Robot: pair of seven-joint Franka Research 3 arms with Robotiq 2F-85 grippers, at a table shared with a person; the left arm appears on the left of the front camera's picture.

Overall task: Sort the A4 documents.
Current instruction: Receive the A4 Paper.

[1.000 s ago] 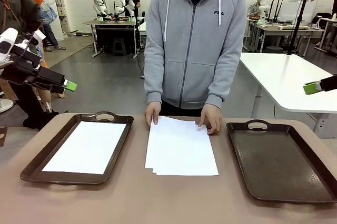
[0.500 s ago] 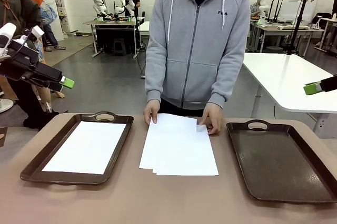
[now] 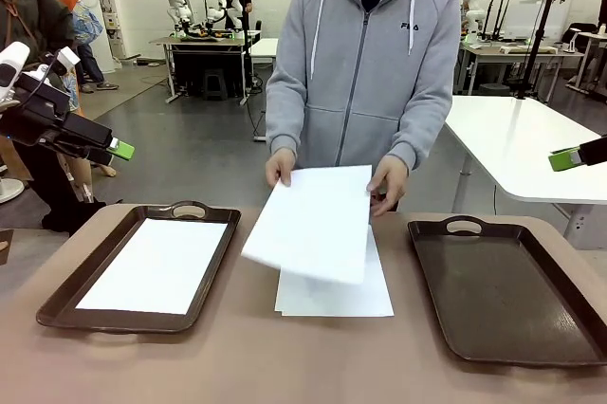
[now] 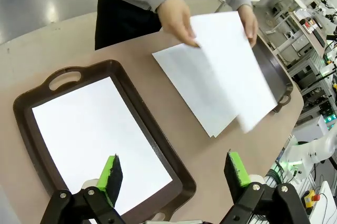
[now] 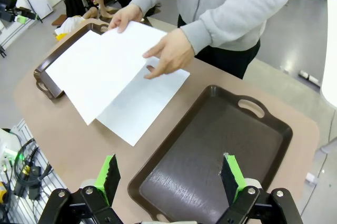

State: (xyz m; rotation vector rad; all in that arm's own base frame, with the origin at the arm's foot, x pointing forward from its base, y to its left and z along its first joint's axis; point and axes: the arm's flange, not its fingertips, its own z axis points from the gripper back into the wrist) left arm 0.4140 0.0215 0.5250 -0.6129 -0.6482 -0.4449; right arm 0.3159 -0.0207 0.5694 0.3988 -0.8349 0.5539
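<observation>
Paper sheet (image 3: 308, 224) pinched at one edge may sag, skewing the stack (image 3: 337, 300); left gripper (image 4: 174, 163) and right gripper (image 5: 169, 163) gape empty.

A stack of A4 documents (image 3: 341, 298) lies flat in the middle of the worktop (image 3: 285, 366). Just above the stack, a person (image 3: 360, 72) in a grey hooded jacket holds one lifted sheet (image 3: 308, 224) clear of it, tilted so that it hides the stack's far part. One hand (image 3: 280, 167) holds a far corner of the lifted sheet and the other hand (image 3: 389, 186) holds the opposite far corner.

Left of the stack sits a dark brown handled tray (image 3: 57, 304) with a white sheet (image 3: 156, 265) flat inside it. Right of the stack sits a second brown tray (image 3: 503, 300). The left gripper (image 3: 120, 150) hangs in the air well left of the stack. The right gripper (image 3: 562, 159) hangs well to the stack's right, also above the worktop.
</observation>
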